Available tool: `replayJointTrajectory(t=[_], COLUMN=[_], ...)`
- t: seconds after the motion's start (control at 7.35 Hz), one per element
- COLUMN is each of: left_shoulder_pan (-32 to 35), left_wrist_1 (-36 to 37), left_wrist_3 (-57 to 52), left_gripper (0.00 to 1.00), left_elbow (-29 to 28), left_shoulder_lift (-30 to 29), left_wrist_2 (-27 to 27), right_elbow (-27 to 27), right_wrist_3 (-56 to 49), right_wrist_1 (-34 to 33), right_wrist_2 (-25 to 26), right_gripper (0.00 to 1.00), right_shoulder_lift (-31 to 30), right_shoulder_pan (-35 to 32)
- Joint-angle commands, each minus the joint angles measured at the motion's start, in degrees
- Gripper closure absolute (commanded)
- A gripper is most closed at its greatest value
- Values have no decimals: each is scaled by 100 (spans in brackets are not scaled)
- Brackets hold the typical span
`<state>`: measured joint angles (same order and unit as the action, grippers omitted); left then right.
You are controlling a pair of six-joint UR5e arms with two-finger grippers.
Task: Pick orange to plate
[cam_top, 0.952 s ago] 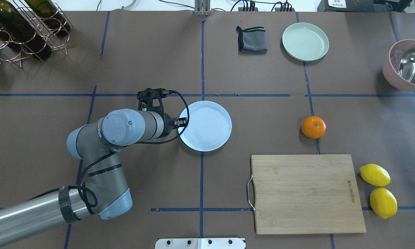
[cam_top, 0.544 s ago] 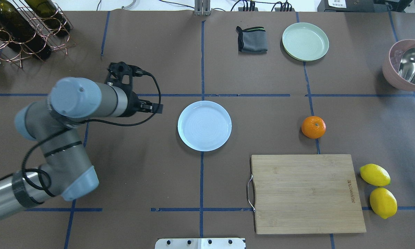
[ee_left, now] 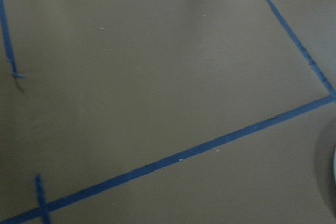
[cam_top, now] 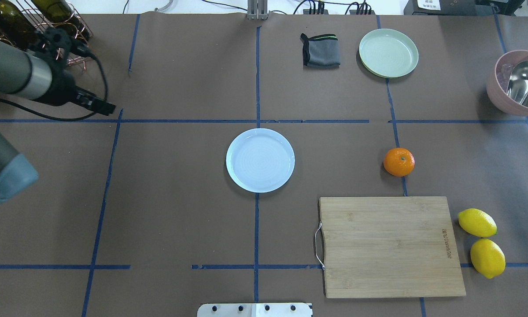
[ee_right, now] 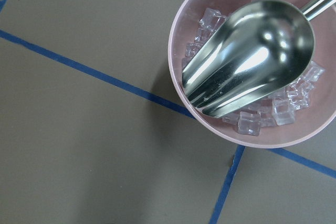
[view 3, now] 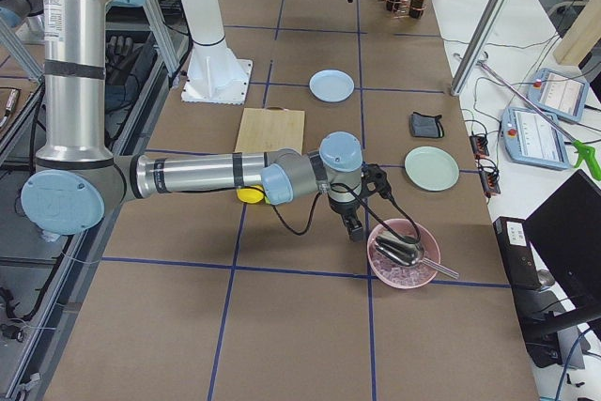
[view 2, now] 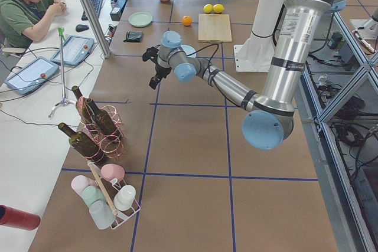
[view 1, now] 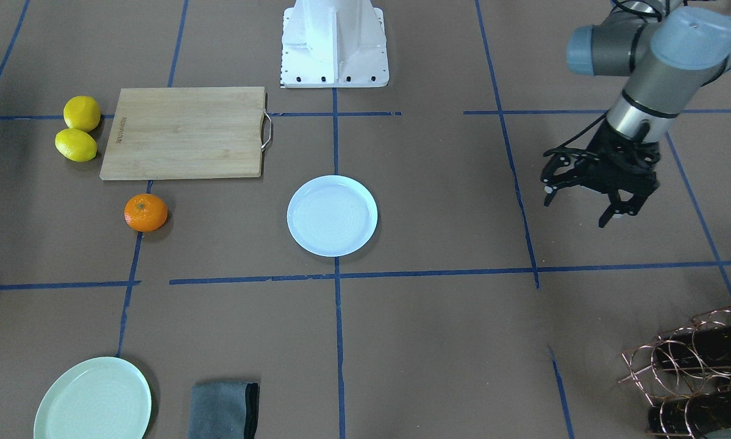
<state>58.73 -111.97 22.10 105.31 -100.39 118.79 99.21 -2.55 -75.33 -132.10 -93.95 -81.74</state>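
Note:
The orange (cam_top: 398, 162) (view 1: 146, 212) rests on the brown table to the right of centre, just beyond the cutting board's far edge. The bluish-white plate (cam_top: 260, 160) (view 1: 332, 215) lies empty at the table's middle. My left gripper (cam_top: 109, 107) (view 1: 618, 216) hovers far to the left of the plate, open and holding nothing. My right gripper (view 3: 355, 229) shows best in the exterior right view, beside the pink bowl; I cannot tell whether it is open or shut. Its wrist camera looks down on that bowl.
A wooden cutting board (cam_top: 389, 246) lies front right, with two lemons (cam_top: 477, 223) beside it. At the back are a mint-green plate (cam_top: 388, 53) and a grey cloth (cam_top: 320, 49). A pink bowl (cam_top: 506, 101) holds ice and a metal scoop. A wine rack (cam_top: 26, 35) stands back left.
My left arm has pulled back from the plate's left edge, moving far left and away toward the wine rack. The orange and the plate have stayed put.

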Motion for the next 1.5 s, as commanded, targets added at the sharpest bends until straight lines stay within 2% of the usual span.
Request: replayJointTrajectory(t=[0.0, 0.14, 0.41, 0.68, 1.09, 1.22, 1.36], left_shoulder_pan=[1101, 1592, 2130, 2633, 2828, 2819, 2810], left_wrist_1=[17, 148, 1426, 2605, 2549, 2462, 2409], left_wrist_3=[-1219, -2087, -2804, -3448, -3687, -3713, -3669], left_gripper=[0, 0, 0, 0, 0, 0, 0], left_elbow=[-80, -89, -168, -422, -406, -606, -608], left_shoulder_lift=[946, 1229, 1443, 1434, 1479, 1469, 1374], left_wrist_2=[1002, 1015, 1023, 1635, 1674, 1726, 1727], right_elbow=[-7, 2, 2, 19, 264, 492, 529], right_wrist_3=[-9, 0, -9, -43, 52, 653, 1616], right_wrist_1=[0, 0, 0, 18, 9, 18, 27], right_wrist_2=[0, 0, 0, 0, 0, 26, 139], right_gripper=[0, 0, 0, 0, 0, 0, 0], right_shoulder_lift=[0, 0, 0, 26, 306, 386, 804], right_shoulder_pan=[0, 0, 0, 0, 358, 822, 1461])
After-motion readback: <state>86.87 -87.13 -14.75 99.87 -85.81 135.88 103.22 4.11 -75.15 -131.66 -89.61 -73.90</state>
